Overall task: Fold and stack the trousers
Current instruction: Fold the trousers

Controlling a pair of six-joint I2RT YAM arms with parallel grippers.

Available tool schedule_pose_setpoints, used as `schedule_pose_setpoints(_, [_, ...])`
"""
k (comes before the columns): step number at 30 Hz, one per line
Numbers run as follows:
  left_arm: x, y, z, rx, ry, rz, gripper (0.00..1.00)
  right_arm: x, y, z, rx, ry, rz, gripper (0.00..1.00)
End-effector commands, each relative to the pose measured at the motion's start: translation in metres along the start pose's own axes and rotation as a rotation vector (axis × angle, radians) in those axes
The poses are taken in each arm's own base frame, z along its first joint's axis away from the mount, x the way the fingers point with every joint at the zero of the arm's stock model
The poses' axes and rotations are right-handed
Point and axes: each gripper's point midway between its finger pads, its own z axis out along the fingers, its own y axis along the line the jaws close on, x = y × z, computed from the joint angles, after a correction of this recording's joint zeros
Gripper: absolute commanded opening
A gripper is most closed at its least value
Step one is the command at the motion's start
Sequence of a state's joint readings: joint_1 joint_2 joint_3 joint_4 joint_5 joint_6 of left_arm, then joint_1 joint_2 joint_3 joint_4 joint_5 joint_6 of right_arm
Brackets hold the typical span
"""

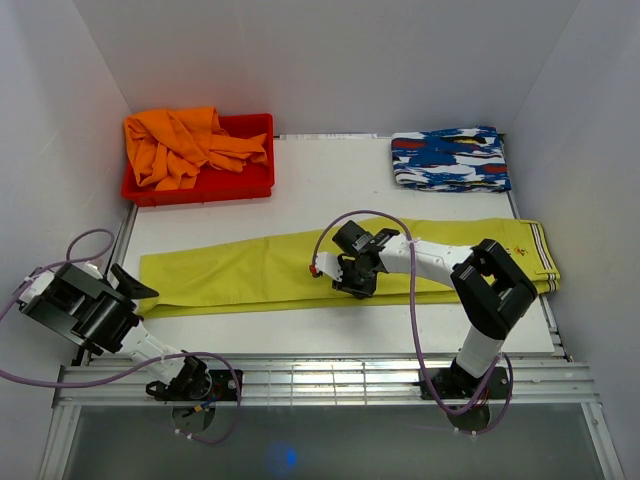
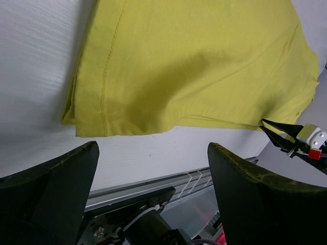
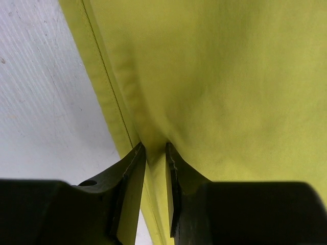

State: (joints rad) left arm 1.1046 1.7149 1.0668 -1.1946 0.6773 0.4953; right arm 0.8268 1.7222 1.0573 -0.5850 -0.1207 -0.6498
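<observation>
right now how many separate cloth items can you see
3. The yellow-green trousers lie stretched across the table; an orange garment is heaped in the red bin at the far left; a folded patterned cloth sits at the far right. The heap may hide more.

The work area is enclosed on three sides by plain white walls (image 1: 330, 60). A white table (image 1: 330, 190) is bordered at its near edge by a slotted metal rail (image 1: 330, 382). Even, diffuse lighting is provided.
</observation>
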Motion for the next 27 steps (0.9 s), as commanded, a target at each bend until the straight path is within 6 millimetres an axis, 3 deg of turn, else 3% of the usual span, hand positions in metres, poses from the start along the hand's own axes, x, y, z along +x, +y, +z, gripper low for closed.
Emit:
schedule_pose_setpoints(1, [-0.012,0.006,0.001,-0.018,-0.069,0.026,0.98,-0.011,-0.005,0.004,0.018,-0.026,0.027,0.29])
schedule_pose_setpoints(5, [-0.012,0.01,0.007,-0.013,-0.079,0.031,0.98,-0.012,-0.006,0.005,0.016,-0.028,0.03,0.28])
schedule_pose_setpoints(11, [-0.039,0.002,0.008,0.067,-0.16,-0.004,0.98,-0.014,-0.008,0.007,0.017,-0.029,0.027,0.28])
schedule_pose_setpoints(27, [-0.035,0.026,0.031,0.019,-0.136,-0.163,0.98,-0.049,-0.01,-0.006,0.005,-0.168,0.022,0.27])
